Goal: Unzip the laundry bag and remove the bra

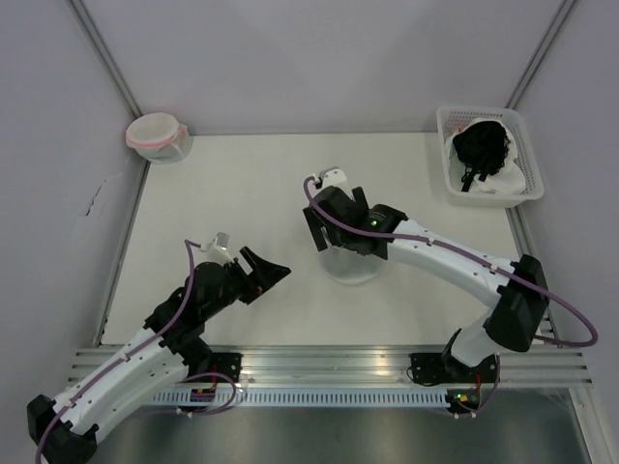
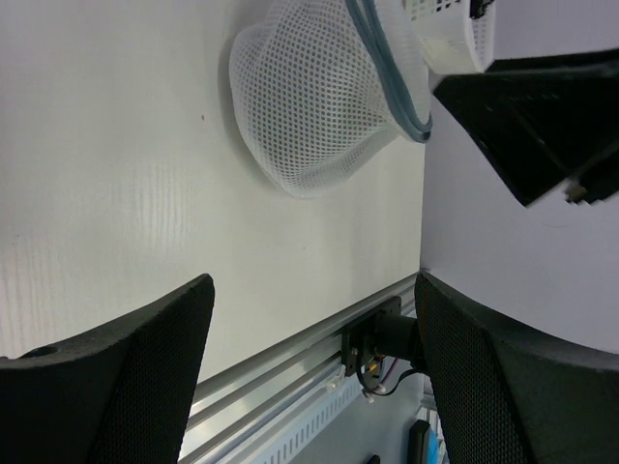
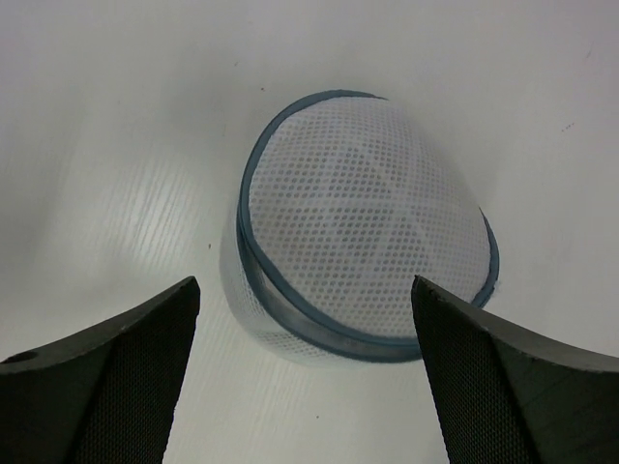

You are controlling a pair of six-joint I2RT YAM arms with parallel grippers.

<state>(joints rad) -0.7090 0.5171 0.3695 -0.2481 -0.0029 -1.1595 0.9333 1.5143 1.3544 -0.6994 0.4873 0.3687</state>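
right gripper [image 1: 340, 249]: it is in the middle of the frame in the top view, pointing down over the laundry bag. Its two fingers are spread wide and have hold of nothing. In the right wrist view they stand at the lower left and lower right corners, with the bag between and beyond them, not touching.
left gripper [image 1: 274, 275]: it is at the lower left of centre in the top view, near the bag but apart from it. The fingers are spread wide, with only bare counter between them.
laundry bag [image 3: 358, 232]: a round white mesh pouch with a grey-blue rim, lying on the counter at the centre, partly hidden under the right arm in the top view. Along its lower left side two grey-blue bands run side by side. I cannot tell if the zip is undone.
bra [image 1: 482, 147]: a black bundle inside the basket, at the upper right of the frame, well apart from the bag.
basket [image 1: 522, 140]: white slotted plastic, at the upper right corner of the counter.
pouch [image 1: 155, 135]: white with a pink rim, at the upper left corner.
counter [image 1: 242, 174]: a pale, plain surface.
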